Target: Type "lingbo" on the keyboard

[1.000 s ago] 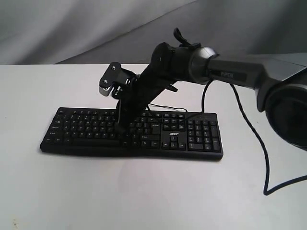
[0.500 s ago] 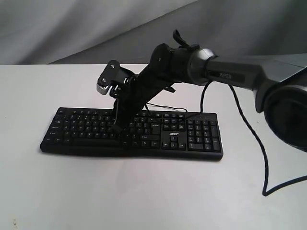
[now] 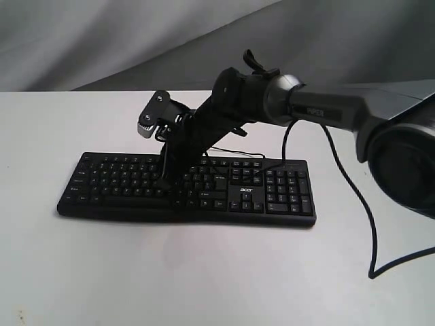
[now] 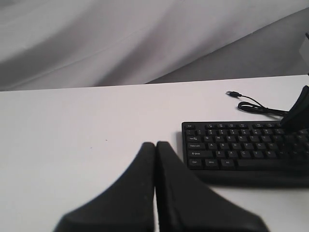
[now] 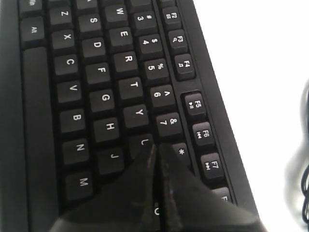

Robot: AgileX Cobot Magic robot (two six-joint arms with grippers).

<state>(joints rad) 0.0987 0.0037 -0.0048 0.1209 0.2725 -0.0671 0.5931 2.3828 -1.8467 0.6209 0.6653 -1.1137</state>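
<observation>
The keyboard [image 3: 129, 185] lies flat, roughly mid-bench and a bit toward the back, with its long side running across the exterior view and the number pad [image 3: 289, 190] at the right end. The white bench [image 3: 204, 278] shows on all sides of it. There's a wide strip in front, a good patch off the left end, and a narrower band behind, up to the bench's far edge where the grey cloth [image 3: 102, 41] starts.

The right arm [image 3: 319, 109] comes in from the right and slopes down over the middle of the board. The right end effector [image 3: 166, 182] has its two fingers pressed flat together with nothing between them. In its wrist view, the tip [image 5: 155, 147] sits in the letter block, on the key just after Y, with 7 on one side and J on the other. Honestly I can't tell whether it's actually pushing the key down or only resting over it.

The left end effector [image 4: 155, 145] is also pinched closed and holding nothing. It's over bare bench off the Ctrl/Shift end of the keyboard, apart from its edge.

Stuff that could snag: the keyboard's thin black cable [image 4: 253, 103] snakes across the bench behind the board and ends in a loose USB plug [image 4: 233, 94]. The arm's thicker cable [image 3: 363, 204] hangs down and loops onto the bench to the right of the number pad.
</observation>
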